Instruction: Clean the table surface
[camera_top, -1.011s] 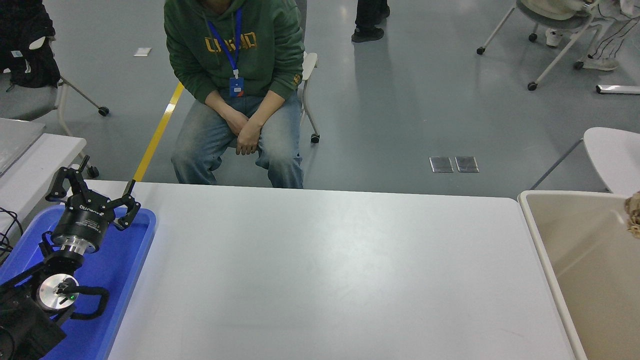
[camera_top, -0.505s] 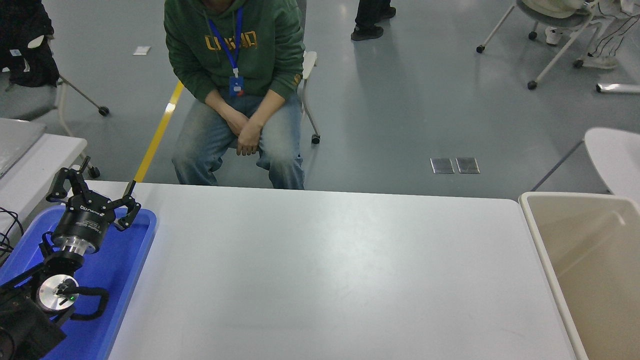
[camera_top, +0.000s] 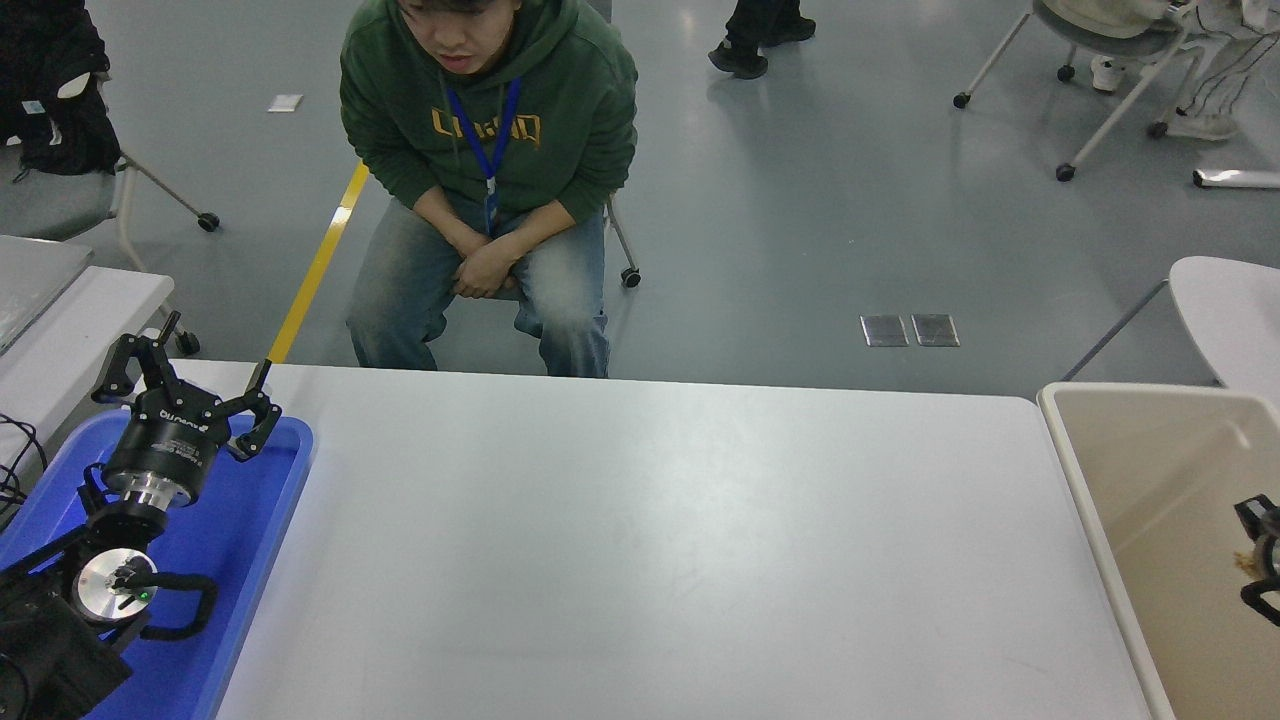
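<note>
The white table surface (camera_top: 640, 540) fills the middle of the view and nothing lies on it. My left gripper (camera_top: 212, 352) is parked at the lower left over the blue tray (camera_top: 255, 520), its fingers spread open and empty. Only a small part of my right gripper (camera_top: 1262, 555) shows at the right edge, inside the beige bin (camera_top: 1090, 480). A small tan scrap (camera_top: 1244, 563) sits right beside its black fingers. I cannot tell whether it is held or whether the fingers are open.
A person in a green hoodie (camera_top: 490, 110) sits on a chair at the table's far side, hands clasped between the knees. A second white table (camera_top: 70, 320) stands at the far left. Wheeled chairs (camera_top: 1100, 60) stand on the floor behind.
A brown crumpled thing at the right edge one second ago now shows lower down. My right gripper has come into view lower down in the bin. The person has leaned forward. The left arm has not moved.
</note>
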